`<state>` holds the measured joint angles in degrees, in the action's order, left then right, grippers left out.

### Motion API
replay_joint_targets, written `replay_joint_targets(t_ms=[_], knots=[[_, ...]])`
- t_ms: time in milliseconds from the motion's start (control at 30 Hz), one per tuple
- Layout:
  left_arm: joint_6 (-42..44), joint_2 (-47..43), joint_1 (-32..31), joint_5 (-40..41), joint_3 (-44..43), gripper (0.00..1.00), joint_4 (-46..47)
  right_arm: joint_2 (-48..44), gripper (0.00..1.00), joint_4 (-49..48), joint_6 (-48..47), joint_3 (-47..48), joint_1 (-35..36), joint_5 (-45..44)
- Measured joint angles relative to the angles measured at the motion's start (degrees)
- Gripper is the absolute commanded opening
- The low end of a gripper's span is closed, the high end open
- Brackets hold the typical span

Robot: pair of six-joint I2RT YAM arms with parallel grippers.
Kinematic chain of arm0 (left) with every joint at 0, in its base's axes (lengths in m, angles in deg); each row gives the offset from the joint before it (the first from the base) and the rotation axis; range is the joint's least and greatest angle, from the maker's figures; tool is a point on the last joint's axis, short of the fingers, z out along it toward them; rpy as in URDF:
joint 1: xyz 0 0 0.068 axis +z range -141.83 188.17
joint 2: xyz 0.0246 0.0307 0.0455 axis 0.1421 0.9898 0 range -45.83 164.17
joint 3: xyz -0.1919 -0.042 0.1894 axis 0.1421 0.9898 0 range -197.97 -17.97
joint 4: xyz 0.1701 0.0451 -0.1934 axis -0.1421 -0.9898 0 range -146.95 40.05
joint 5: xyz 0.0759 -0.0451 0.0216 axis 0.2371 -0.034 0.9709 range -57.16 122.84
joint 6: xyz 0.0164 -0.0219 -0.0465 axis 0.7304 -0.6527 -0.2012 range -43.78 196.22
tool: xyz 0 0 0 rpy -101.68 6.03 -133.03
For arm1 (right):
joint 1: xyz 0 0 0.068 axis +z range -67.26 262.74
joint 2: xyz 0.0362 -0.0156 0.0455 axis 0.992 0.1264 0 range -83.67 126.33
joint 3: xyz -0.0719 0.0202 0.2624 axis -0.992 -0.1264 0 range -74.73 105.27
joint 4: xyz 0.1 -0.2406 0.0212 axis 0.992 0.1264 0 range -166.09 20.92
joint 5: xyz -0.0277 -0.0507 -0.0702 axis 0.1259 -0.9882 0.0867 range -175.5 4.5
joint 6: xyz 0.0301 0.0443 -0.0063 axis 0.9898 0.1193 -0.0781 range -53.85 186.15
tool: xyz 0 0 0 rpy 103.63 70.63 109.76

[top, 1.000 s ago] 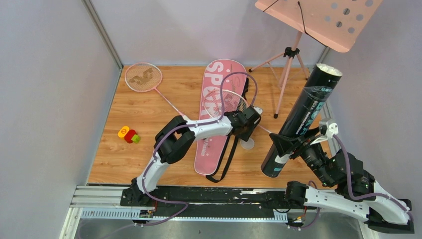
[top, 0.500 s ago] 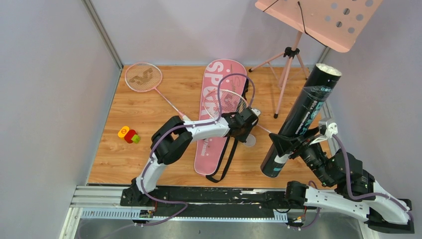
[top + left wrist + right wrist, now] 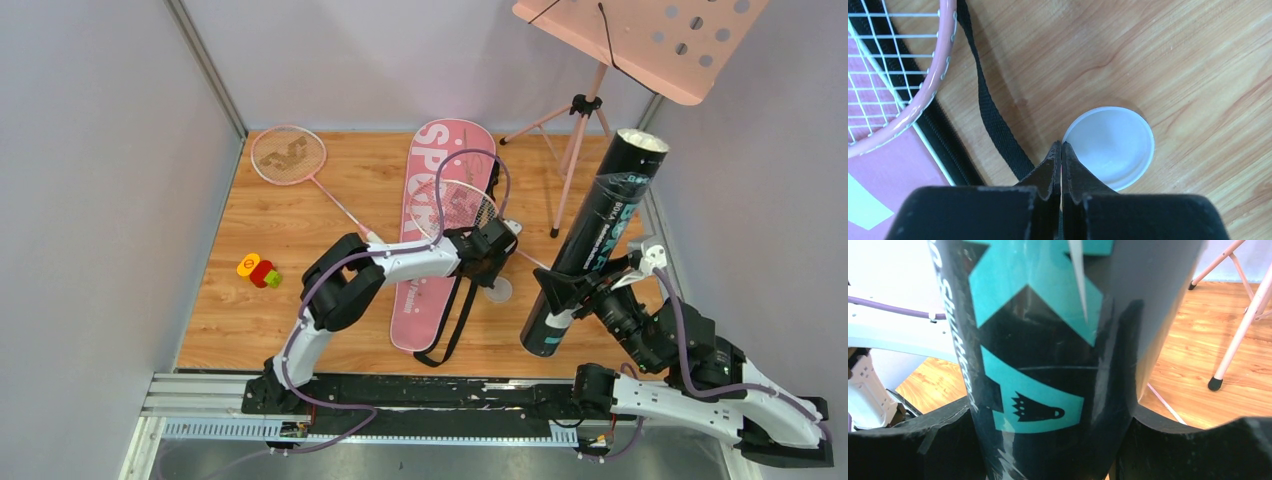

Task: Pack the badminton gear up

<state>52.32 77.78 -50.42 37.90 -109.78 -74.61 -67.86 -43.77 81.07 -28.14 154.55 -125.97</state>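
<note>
Racket 1 [image 3: 288, 155] lies in the far-left corner; racket 2 [image 3: 462, 205] rests on the pink bag [image 3: 432, 300] mid-counter. Left gripper [image 3: 1061, 149], fingers pressed together, touches the white lid [image 3: 1115, 145] at its rim, probably to lift it. Right gripper [image 3: 1053, 445] clamps the black tube [image 3: 600, 220] near the right edge, mouth up for capping.

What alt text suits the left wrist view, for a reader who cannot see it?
The left hand, pressed shut, points at the rim of a round white lid lying on the wooden table. At left, a pink racket lies over a pink bag beside a black strap.
</note>
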Motion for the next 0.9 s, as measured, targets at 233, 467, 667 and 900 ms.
replay_joint_targets(t_ms=[233,467,667,900], knots=[[-0.5,-8.0,-0.1,0.2,10.1,0.0,1.2,1.6,0.37,-1.6,-2.2,-1.9,0.0,1.4],[-1.2,-21.9,0.2,0.1,15.7,0.0,2.1,2.6,0.39,-5.9,-8.8,-5.9,0.0,5.7],[-3.3,-38.0,4.0,0.2,19.3,0.0,3.4,5.7,0.39,-10.4,-16.1,-10.1,0.0,9.8],[-3.7,-57.0,10.0,5.7,20.5,0.0,-1.3,8.3,0.41,-15.7,-23.9,-14.9,0.0,16.0]])
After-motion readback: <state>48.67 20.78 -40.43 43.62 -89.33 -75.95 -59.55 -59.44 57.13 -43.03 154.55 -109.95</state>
